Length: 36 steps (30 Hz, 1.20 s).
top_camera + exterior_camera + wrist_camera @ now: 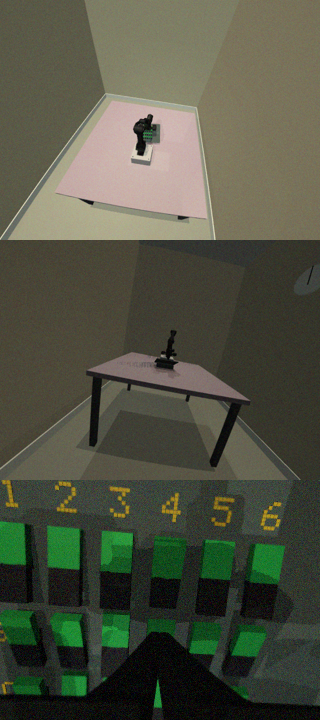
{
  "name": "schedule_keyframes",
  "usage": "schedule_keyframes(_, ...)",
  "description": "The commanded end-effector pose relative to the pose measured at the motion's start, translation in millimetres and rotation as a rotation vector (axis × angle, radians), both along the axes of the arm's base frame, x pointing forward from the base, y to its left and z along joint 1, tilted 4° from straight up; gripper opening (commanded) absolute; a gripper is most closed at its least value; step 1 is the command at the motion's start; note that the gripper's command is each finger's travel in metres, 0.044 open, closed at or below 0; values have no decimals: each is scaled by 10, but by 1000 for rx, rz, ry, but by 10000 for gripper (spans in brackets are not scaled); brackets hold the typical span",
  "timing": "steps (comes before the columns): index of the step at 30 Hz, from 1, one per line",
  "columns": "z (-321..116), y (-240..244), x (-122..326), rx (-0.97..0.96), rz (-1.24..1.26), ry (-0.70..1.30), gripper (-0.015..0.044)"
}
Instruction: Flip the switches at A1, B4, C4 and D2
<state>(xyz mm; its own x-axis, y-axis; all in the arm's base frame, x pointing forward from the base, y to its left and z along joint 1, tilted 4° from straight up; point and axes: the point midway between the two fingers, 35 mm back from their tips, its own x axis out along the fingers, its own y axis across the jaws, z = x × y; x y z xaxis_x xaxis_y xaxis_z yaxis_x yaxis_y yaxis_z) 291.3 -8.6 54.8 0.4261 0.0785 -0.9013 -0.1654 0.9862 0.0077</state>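
Observation:
The grey switch panel [156,139] [306,575] stands in front of the arm, with rows of green-and-black switches. In the wrist view switch A1 [12,542] is at the upper left, partly cut off by the frame edge. My gripper [158,640] is shut and empty, with its tips in front of column 4. Switch B4 [161,625] shows only its green upper part just beyond the tips; the rest is hidden. C4 is mostly hidden behind the fingers, and D2 is out of the wrist view. Contact between tips and panel cannot be told.
The arm's white base [140,161] stands on the pink table [116,178] [155,379], on the near side of the panel. Switches A3 [117,552], A4 [169,557], B3 [115,630] and B5 [205,637] lie around the fingertips in the wrist view.

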Motion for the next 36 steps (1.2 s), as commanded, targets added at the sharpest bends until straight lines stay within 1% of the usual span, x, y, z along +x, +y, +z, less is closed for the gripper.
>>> schedule_keyframes(1, -4, -7, 7, -3, -5, -2, 0)
schedule_keyframes(36, -45, -3, 28, -3, -5, -2, 0)
